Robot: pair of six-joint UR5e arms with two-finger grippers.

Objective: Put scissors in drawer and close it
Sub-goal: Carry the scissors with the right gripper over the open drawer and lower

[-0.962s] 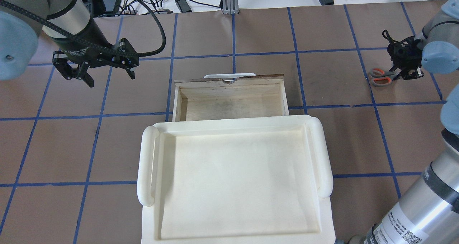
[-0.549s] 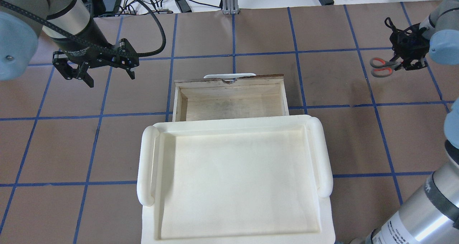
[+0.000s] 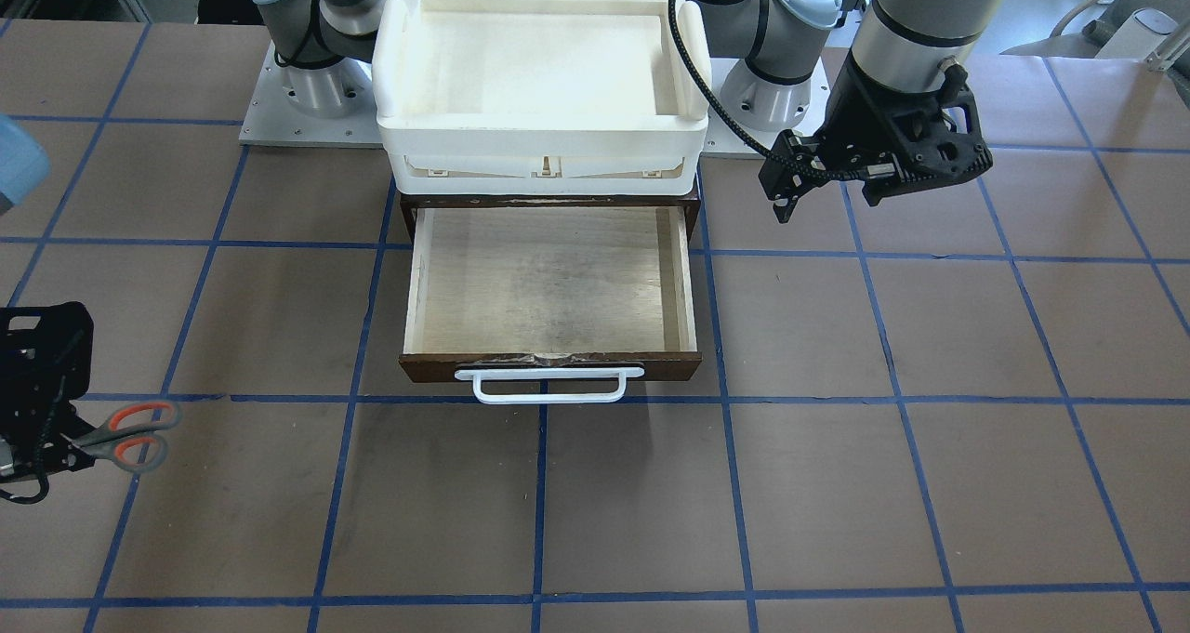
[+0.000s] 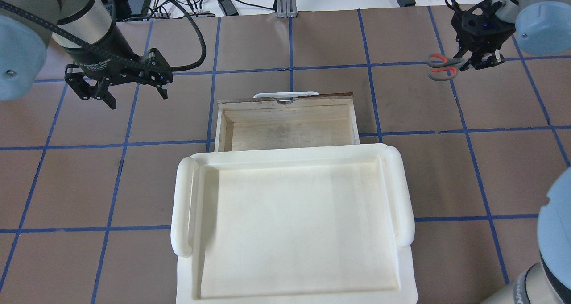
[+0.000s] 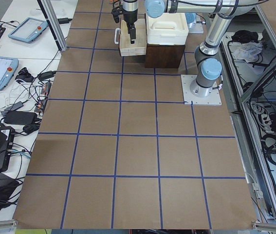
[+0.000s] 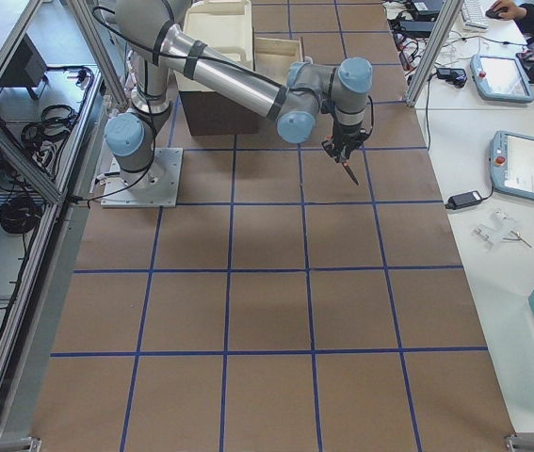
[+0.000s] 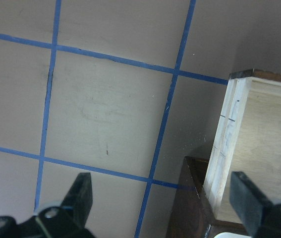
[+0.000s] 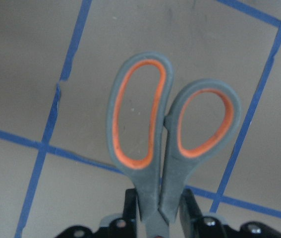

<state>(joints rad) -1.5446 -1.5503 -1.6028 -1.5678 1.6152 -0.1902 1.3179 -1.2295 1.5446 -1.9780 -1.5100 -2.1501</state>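
My right gripper [image 4: 482, 62] is shut on the scissors [image 4: 441, 66] and holds them in the air at the far right, handles pointing toward the drawer side. The grey, orange-lined handles fill the right wrist view [image 8: 172, 129], with the fingers [image 8: 130, 206] clamped at their neck; the blades are hidden. The scissors also show in the front view [image 3: 125, 436]. The wooden drawer [image 4: 285, 121] stands pulled open and empty, white bar handle [image 3: 548, 387] toward the far side. My left gripper [image 4: 134, 94] is open and empty, hovering left of the drawer.
A white plastic bin [image 4: 290, 223] sits on top of the dark cabinet [image 3: 548, 207] that holds the drawer. Blue tape lines grid the brown table. Cables and devices lie past the far table edge [image 4: 187, 0].
My right gripper has lifted the scissors off the table and carried them farther from the robot and left toward the drawer side. The left arm has not moved.
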